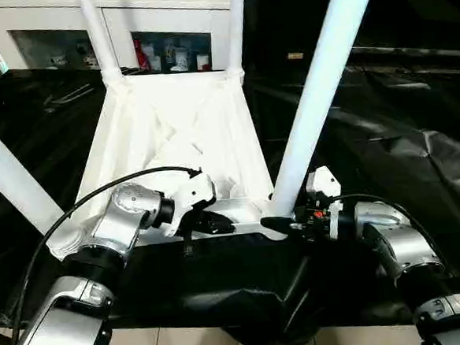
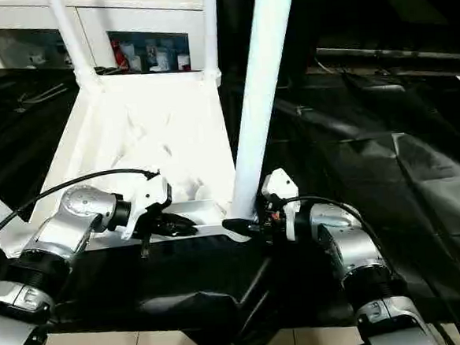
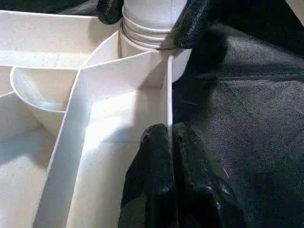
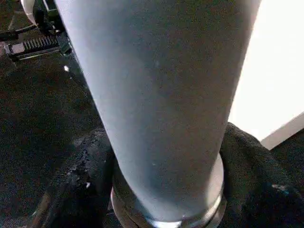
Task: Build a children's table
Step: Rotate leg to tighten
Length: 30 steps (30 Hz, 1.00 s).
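Lying upside down on the black-draped work table (image 1: pixel 418 151), the tabletop (image 1: pixel 172 129) has four legs (image 1: pixel 319 87) standing in its corner sockets. My left wrist view adds the near rim wall pinched between the left gripper (image 3: pixel 169 137)'s closed fingers (image 3: pixel 154 156). My right wrist view adds the right gripper (image 1: pixel 285 225)'s fingers (image 4: pixel 76 190) flanking the near right leg's base, jaws spread around it; whether they clamp, I cannot tell.

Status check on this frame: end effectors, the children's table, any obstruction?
Left end effector shut on tabletop rim. Right end effector straddles base of near right leg, grip unclear. Four legs in sockets, table upside down. No obstruction seen.
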{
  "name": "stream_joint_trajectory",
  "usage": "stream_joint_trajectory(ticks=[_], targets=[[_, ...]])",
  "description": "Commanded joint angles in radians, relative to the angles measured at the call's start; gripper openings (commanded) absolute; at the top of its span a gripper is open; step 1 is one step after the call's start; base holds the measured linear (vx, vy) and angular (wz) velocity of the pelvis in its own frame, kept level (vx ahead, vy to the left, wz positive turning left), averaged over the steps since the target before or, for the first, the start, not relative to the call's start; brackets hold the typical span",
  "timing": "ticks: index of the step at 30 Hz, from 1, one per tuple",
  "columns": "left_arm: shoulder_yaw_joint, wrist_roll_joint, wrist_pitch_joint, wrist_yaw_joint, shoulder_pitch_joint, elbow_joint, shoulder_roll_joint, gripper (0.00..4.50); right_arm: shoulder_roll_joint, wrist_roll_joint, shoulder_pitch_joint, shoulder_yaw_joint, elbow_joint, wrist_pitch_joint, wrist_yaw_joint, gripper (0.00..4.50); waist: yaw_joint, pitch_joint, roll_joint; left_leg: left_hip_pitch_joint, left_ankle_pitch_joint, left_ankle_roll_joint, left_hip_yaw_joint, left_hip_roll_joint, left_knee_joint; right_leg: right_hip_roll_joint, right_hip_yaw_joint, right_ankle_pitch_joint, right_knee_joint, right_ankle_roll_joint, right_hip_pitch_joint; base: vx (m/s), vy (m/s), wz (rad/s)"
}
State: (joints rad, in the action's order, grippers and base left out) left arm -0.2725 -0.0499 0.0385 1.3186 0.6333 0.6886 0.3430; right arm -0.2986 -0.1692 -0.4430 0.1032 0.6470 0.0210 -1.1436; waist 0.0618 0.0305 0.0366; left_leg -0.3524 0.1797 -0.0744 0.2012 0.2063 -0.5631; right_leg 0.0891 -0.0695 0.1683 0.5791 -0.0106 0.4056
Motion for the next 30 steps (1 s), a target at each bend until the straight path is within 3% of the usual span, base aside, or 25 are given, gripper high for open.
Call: stream_joint_trajectory(ticks=[1, 4, 5, 7, 8, 11, 12, 13, 14, 15, 16, 19, 20, 21, 22, 23, 25, 28, 30], targets=[[-0.029, -0.020, 0.010, -0.039, -0.017, 0.029, -0.019, 0.00, 0.010, -0.008, 0.011, 0.022, -0.021, -0.025, -0.021, 2.71, 0.002, -0.048, 0.001, 0.004, 0.216, 0.062, -0.008, 0.033, 0.059, 0.051, 0.040, 0.193, -0.052, -0.230, -0.047, 0.000, 0.000, 0.00], [-0.012, -0.048, 0.017, -0.172, 0.009, 0.074, -0.058, 0.00, 0.043, 0.005, 0.021, 0.004, -0.009, -0.043, 0.073, 2.70, 0.003, -0.042, 0.003, 0.010, 0.256, 0.053, -0.007, 0.034, 0.062, 0.052, 0.041, 0.263, -0.063, -0.216, -0.040, 0.000, 0.000, 0.00], [-0.003, -0.058, 0.034, -0.246, 0.024, 0.095, -0.087, 0.00, 0.074, 0.026, 0.020, -0.008, 0.017, -0.048, 0.176, 2.70, 0.001, -0.040, 0.005, 0.015, 0.303, 0.031, -0.011, 0.031, 0.064, 0.057, 0.043, 0.359, -0.074, -0.190, -0.035, 0.000, 0.000, 0.00], [0.001, -0.065, 0.047, -0.298, 0.034, 0.109, -0.111, 0.00, 0.101, 0.047, 0.016, -0.018, 0.044, -0.048, 0.267, 2.70, -0.003, -0.038, 0.006, 0.016, 0.327, 0.021, -0.014, 0.029, 0.066, 0.058, 0.042, 0.421, -0.081, -0.169, -0.032, 0.000, 0.000, 0.00], [0.008, -0.073, 0.071, -0.385, 0.050, 0.129, -0.159, 0.00, 0.150, 0.076, 0.004, -0.037, 0.089, -0.045, 0.432, 2.69, -0.008, -0.035, 0.004, 0.016, 0.344, 0.010, -0.016, 0.028, 0.068, 0.058, 0.041, 0.473, -0.088, -0.147, -0.027, -0.053, 0.004, -0.01], [0.016, -0.077, 0.101, -0.502, 0.070, 0.154, -0.244, 0.00, 0.233, 0.075, -0.032, -0.093, 0.157, -0.069, 0.677, 2.69, -0.026, -0.033, 0.007, 0.022, 0.410, -0.011, -0.029, 0.021, 0.067, 0.060, 0.027, 0.646, -0.111, -0.069, -0.020, -0.054, 0.007, -0.03], [0.013, -0.079, 0.107, -0.519, 0.072, 0.156, -0.264, 0.00, 0.253, 0.074, -0.043, -0.104, 0.171, -0.074, 0.730, 2.69, -0.026, -0.033, 0.007, 0.022, 0.410, -0.011, -0.029, 0.021, 0.067, 0.060, 0.027, 0.646, -0.111, -0.069, -0.020, -0.052, 0.011, -0.04], [0.012, -0.079, 0.108, -0.523, 0.073, 0.157, -0.268, 0.00, 0.257, 0.075, -0.046, -0.106, 0.174, -0.075, 0.742, 2.69, -0.035, -0.031, -0.001, 0.025, 0.437, -0.014, -0.030, 0.020, 0.066, 0.056, 0.025, 0.658, -0.119, -0.061, -0.012, 0.000, 0.000, 0.00], [0.008, -0.081, 0.111, -0.530, 0.074, 0.158, -0.282, 0.00, 0.272, 0.076, -0.054, -0.111, 0.182, -0.078, 0.773, 2.69, -0.039, -0.032, 0.002, 0.025, 0.459, -0.002, -0.033, 0.017, 0.065, 0.055, 0.019, 0.675, -0.125, -0.046, -0.014, 0.000, 0.000, 0.00], [-0.003, -0.086, 0.111, -0.532, 0.073, 0.158, -0.306, 0.00, 0.302, 0.081, -0.070, -0.110, 0.189, -0.075, 0.801, 2.69, -0.039, -0.033, -0.004, 0.026, 0.463, 0.001, -0.033, 0.017, 0.065, 0.055, 0.020, 0.671, -0.126, -0.044, -0.012, 0.000, 0.000, 0.00], [-0.006, -0.087, 0.110, -0.532, 0.073, 0.158, -0.311, 0.00, 0.309, 0.084, -0.074, -0.108, 0.190, -0.072, 0.804, 2.69, -0.043, -0.032, -0.002, 0.025, 0.467, 0.002, -0.033, 0.016, 0.066, 0.054, 0.019, 0.668, -0.128, -0.044, -0.011, 0.000, 0.000, 0.00], [-0.018, -0.093, 0.098, -0.526, 0.073, 0.160, -0.321, 0.00, 0.325, 0.114, -0.083, -0.077, 0.182, -0.033, 0.786, 2.69, -0.044, -0.037, -0.004, 0.017, 0.460, 0.009, -0.036, 0.020, 0.073, 0.055, 0.017, 0.624, -0.125, -0.046, -0.021, 0.000, 0.000, 0.00], [-0.019, -0.092, 0.091, -0.517, 0.072, 0.158, -0.317, 0.00, 0.323, 0.121, -0.083, -0.068, 0.178, -0.015, 0.771, 3.04, -0.045, -0.036, 0.005, 0.015, 0.459, 0.012, -0.034, 0.020, 0.074, 0.054, 0.019, 0.609, -0.124, -0.051, -0.020, 0.000, 0.000, 0.00], [-0.020, -0.095, 0.085, -0.507, 0.070, 0.158, -0.310, 0.00, 0.325, 0.111, -0.086, -0.074, 0.178, 0.002, 0.752, 3.25, -0.043, -0.036, 0.002, 0.017, 0.457, 0.016, -0.034, 0.020, 0.074, 0.056, 0.022, 0.603, -0.122, -0.058, -0.018, 0.000, 0.000, 0.00], [-0.018, -0.092, 0.074, -0.488, 0.065, 0.152, -0.298, 0.00, 0.318, 0.095, -0.086, -0.079, 0.173, 0.004, 0.717, 3.39, -0.042, -0.036, 0.002, 0.015, 0.449, 0.022, -0.033, 0.020, 0.074, 0.057, 0.024, 0.594, -0.121, -0.064, -0.019, 0.000, 0.000, 0.00], [-0.018, -0.089, 0.068, -0.476, 0.062, 0.149, -0.291, 0.00, 0.313, 0.083, -0.087, -0.083, 0.170, 0.004, 0.693, 3.39, -0.043, -0.037, 0.014, 0.012, 0.443, 0.027, -0.032, 0.020, 0.074, 0.056, 0.025, 0.590, -0.121, -0.065, -0.020, 0.000, 0.000, 0.00], [-0.018, -0.085, 0.058, -0.449, 0.055, 0.141, -0.265, 0.00, 0.285, 0.068, -0.086, -0.080, 0.155, 0.007, 0.634, 3.58, -0.039, -0.037, 0.008, 0.009, 0.421, 0.035, -0.032, 0.022, 0.076, 0.059, 0.029, 0.562, -0.114, -0.077, -0.025, 0.000, 0.000, 0.00], [-0.009, -0.078, 0.058, -0.400, 0.051, 0.134, -0.225, 0.00, 0.229, 0.055, -0.073, -0.062, 0.117, -0.009, 0.497, 3.81, -0.034, -0.038, 0.010, 0.007, 0.385, 0.052, -0.026, 0.024, 0.074, 0.059, 0.034, 0.509, -0.109, -0.101, -0.026, 0.000, 0.000, 0.00], [-0.005, -0.068, 0.043, -0.345, 0.047, 0.125, -0.190, 0.00, 0.174, 0.052, -0.055, -0.038, 0.083, -0.007, 0.385, 3.81, -0.030, -0.039, 0.012, 0.001, 0.357, 0.065, -0.025, 0.024, 0.074, 0.058, 0.035, 0.481, -0.104, -0.108, -0.035, 0.000, 0.000, 0.00]])
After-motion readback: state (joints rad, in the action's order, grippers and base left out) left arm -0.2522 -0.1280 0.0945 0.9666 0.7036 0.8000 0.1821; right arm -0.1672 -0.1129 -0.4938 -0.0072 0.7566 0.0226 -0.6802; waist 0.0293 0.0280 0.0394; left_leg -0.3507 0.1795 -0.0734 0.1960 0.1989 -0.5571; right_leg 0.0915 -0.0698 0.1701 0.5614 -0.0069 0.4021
